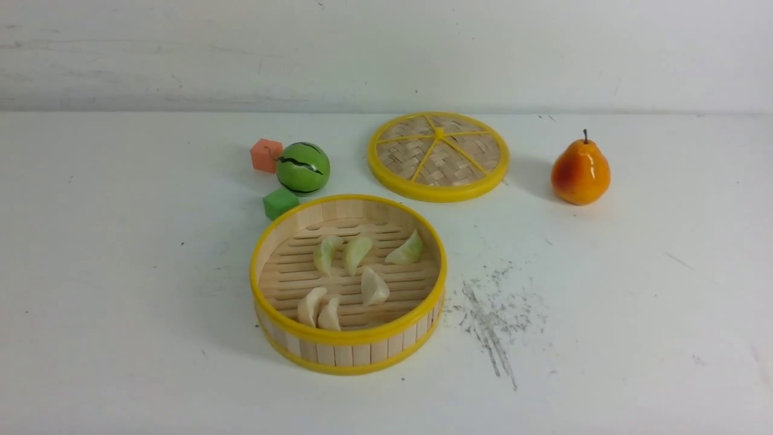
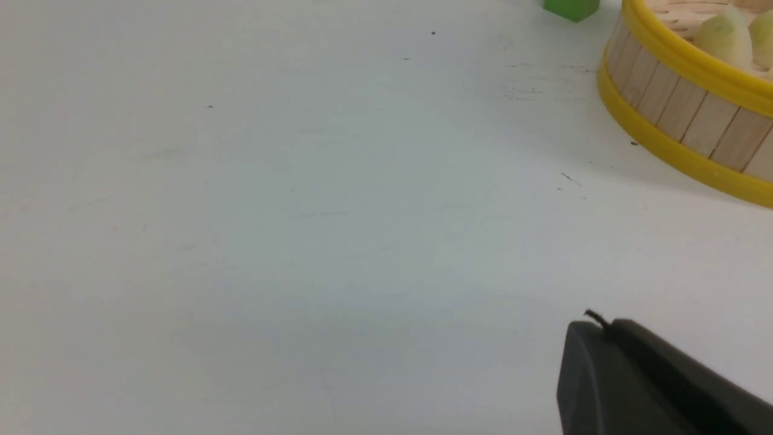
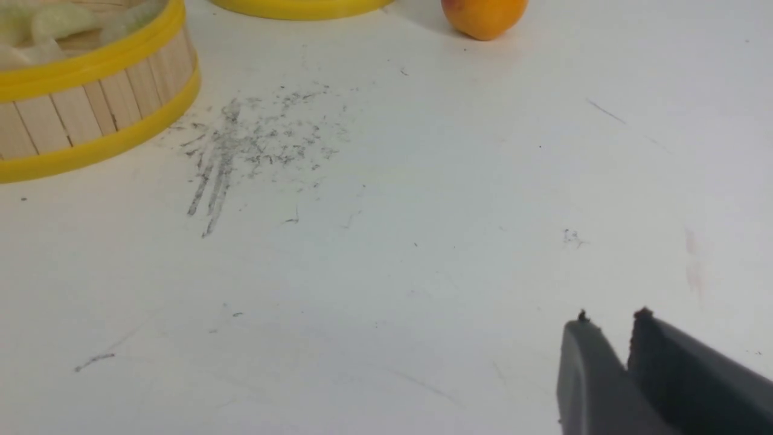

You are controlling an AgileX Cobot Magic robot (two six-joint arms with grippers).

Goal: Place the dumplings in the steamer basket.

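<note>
The dumplings (image 1: pixel 350 278) all lie inside the steamer basket (image 1: pixel 349 338) on the white table (image 1: pixel 121 272) — three green ones on the far side of its floor, three cream ones nearer. The woven lid (image 1: pixel 438 156) sits beyond it to the right, a pear (image 1: pixel 580 171) further right. The left gripper (image 2: pixel 595 326) hangs pressed shut, empty, left of the basket; the right gripper (image 3: pixel 610 323) shows a narrow gap between its tips — holding nothing.

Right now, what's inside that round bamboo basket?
Six dumplings lie on the slatted floor of the steamer basket: three green dumplings farther back, three white dumplings nearer. The near wall hides a strip of floor.
</note>
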